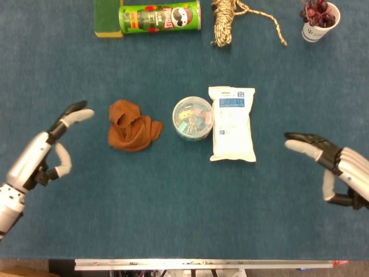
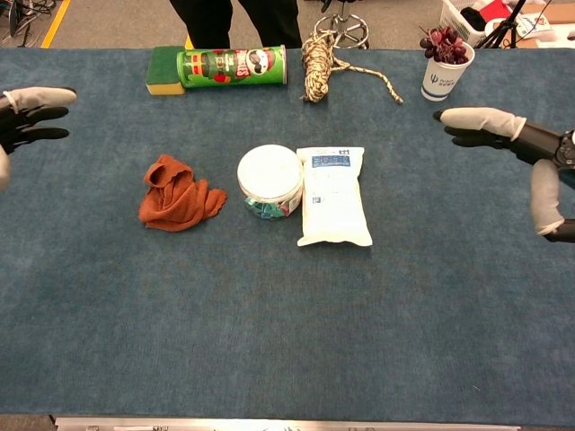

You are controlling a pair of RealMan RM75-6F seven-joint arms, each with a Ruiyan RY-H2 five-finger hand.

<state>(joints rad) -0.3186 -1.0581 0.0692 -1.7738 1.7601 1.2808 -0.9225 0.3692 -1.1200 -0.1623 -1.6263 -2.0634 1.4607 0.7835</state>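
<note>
The left hand hovers at the left side of the head view, over the blue desk, its fingers stretched out and apart, holding nothing. Its fingertips point toward the rust-brown cloth, which lies crumpled left of the frame's centre, near the hand but not touching it. In the chest view this hand shows only at the far left edge.

The right hand hovers at the lower right of the head view, fingers likewise spread and empty, pointing left toward the white pouch. The pouch lies flat just right of centre, its blue label at the top end, clearly apart from the hand. In the chest view the right hand sits at the right edge, level with the pouch.

Between cloth and pouch stands a round clear tub with a clear lid and small coloured bits inside; it is right up against the pouch's left edge.

Along the top of the head view, left to right: a green and yellow sponge, a green chip can lying on its side against it, a coil of rope with one loose end trailing right, and a white paper cup of dark red grapes in the upper right corner.
</note>
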